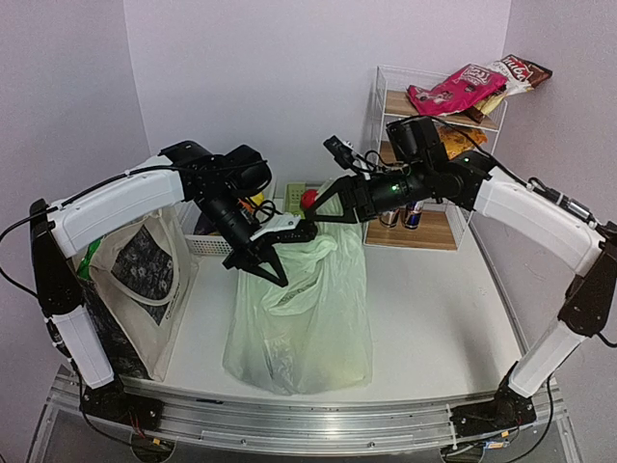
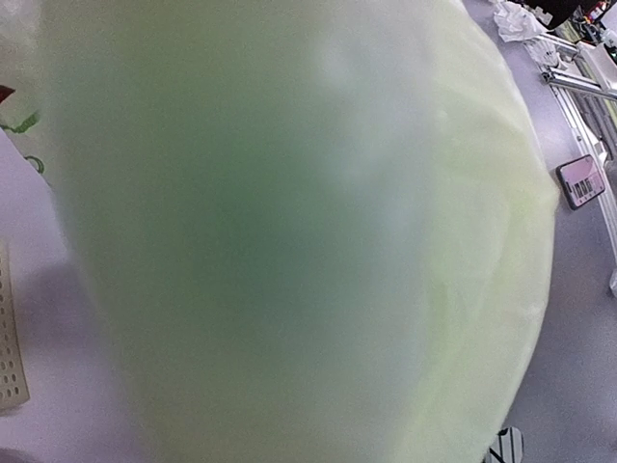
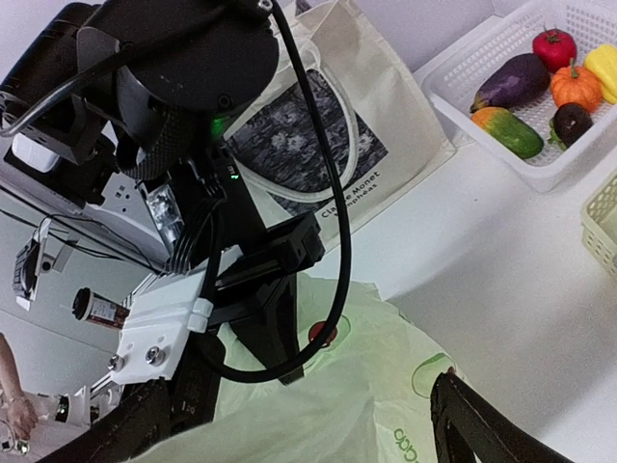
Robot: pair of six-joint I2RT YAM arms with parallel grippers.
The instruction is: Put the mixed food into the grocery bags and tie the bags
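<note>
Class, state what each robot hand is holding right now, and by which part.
Left hand shut, apparently pinching the thin pale-green plastic bag at its upper rim; the plastic hides the contact. Right hand open, holding nothing.

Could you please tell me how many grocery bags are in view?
2: the cream canvas tote at the left, and the pale-green plastic bag in the middle. None seems hidden.

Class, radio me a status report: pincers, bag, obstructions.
Left pincer shut on top of plastic bag. Right pincer open over it. Bag blocking most of left wrist view.
</note>
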